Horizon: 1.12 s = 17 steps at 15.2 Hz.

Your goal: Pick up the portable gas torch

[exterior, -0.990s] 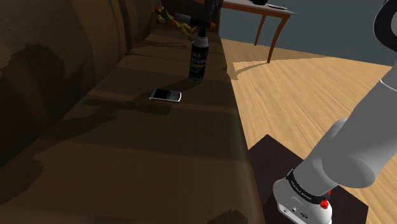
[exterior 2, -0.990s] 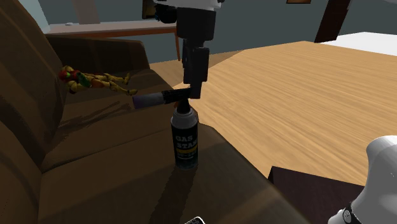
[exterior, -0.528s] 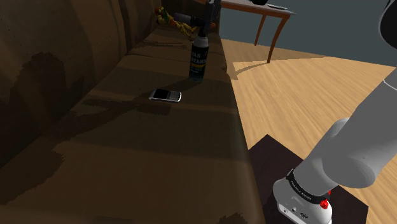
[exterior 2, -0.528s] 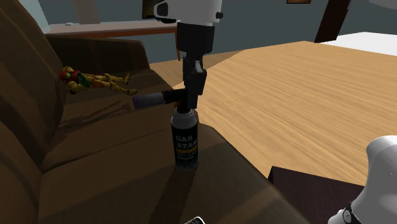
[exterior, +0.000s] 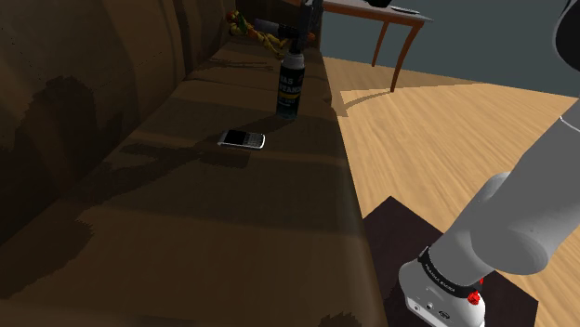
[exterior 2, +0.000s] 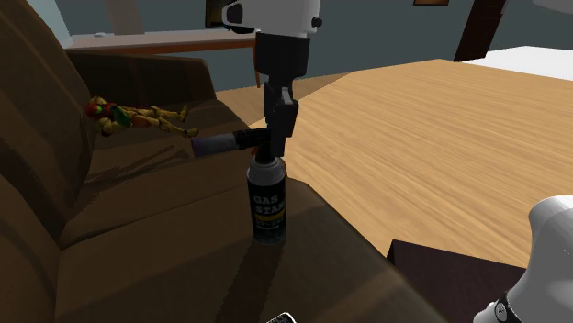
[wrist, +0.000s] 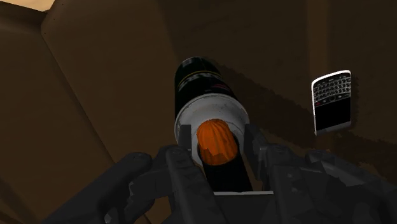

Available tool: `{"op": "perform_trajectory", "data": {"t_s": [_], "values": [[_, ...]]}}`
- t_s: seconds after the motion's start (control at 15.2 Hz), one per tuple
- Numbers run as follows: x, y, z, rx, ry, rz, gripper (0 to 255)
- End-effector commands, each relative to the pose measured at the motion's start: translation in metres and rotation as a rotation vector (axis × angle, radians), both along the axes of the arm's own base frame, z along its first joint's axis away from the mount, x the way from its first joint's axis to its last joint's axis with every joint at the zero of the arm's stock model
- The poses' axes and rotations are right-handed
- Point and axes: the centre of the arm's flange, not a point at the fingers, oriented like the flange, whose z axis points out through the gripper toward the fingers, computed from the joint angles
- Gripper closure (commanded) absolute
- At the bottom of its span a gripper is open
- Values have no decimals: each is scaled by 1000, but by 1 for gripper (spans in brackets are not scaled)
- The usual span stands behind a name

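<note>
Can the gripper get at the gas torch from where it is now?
Probably yes: the gripper sits right at the gas torch head, the orange knob directly before it, nothing between. The phone lies apart on the sofa.

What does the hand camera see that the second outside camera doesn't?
Wrist view: the round orange knob on top of the black cylindrical gas torch, between the fingers of the black end effector. Second exterior view: a yellow and red toy figure and the robot's white arm. Both: the torch, the end effector open around it, the brown sofa.
</note>
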Motion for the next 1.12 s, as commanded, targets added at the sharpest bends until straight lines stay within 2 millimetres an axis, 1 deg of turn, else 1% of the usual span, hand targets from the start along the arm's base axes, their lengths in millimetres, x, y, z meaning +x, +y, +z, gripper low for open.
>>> {"op": "perform_trajectory", "data": {"t_s": [0.0,0.92,1.06], "values": [[0,0,5,0,1,0,255],[0,0,79,0,1,0,255],[0,0,80,0,1,0,255]]}}
